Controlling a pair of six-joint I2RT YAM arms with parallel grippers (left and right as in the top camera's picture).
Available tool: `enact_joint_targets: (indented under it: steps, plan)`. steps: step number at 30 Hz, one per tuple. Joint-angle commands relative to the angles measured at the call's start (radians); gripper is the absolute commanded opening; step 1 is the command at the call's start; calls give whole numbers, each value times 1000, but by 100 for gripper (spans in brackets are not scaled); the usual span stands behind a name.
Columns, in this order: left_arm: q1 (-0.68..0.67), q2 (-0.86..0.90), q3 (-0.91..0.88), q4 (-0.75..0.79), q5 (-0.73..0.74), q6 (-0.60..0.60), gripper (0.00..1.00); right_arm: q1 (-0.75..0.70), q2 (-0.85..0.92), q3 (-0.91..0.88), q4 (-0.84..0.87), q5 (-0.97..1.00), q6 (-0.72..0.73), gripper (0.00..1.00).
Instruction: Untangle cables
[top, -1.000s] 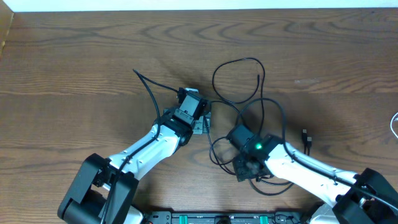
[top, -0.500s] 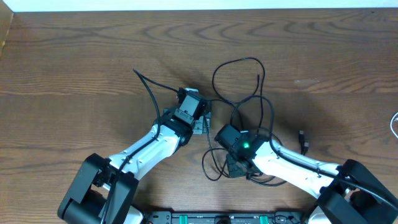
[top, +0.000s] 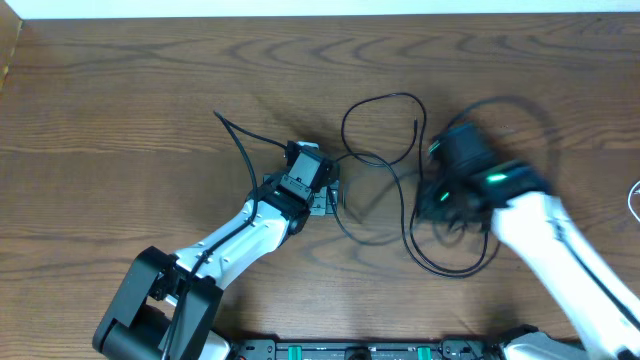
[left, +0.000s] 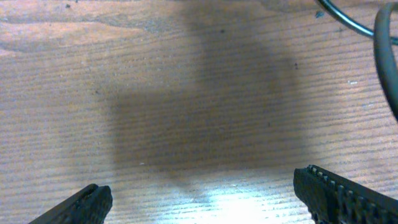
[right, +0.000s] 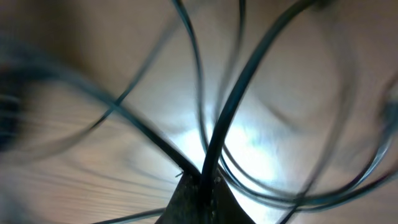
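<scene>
Our right gripper (right: 200, 186) is pinched shut on the thin black cables (right: 222, 124), whose strands fan up and away from its tips. Our left gripper (left: 205, 199) gapes wide over the table (left: 186, 93), holding nothing. Seen from overhead, the cables loop mid-table between the arms.

Overhead looks straight down on the table (top: 120, 100). Left wrist faces down, close over its bare wood; right wrist sits higher, among cables (right: 214, 137) that overhead shows near 3 o'clock.
</scene>
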Motion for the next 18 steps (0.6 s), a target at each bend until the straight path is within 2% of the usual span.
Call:
enact_joint_targets:
  steps: [1, 5, 10, 13, 17, 18]
  plan:
    - [7, -6, 8, 0, -20, 14, 98, -98, -91, 174, -22, -110, -169, 1]
    - [7, -6, 8, 0, -20, 13, 98, -156, -106, 314, 8, -194, -198, 1]
    - [7, -6, 8, 0, -20, 14, 98, -159, -93, 333, 46, -64, -211, 1]
    - [7, -6, 8, 0, -20, 13, 98, -159, -64, 333, 15, 43, -130, 1]
    - [7, -6, 8, 0, -20, 14, 98, -191, -23, 333, 5, 297, 27, 1]
    - [7, -6, 8, 0, -20, 13, 98, -209, -13, 333, 6, 296, 36, 1]
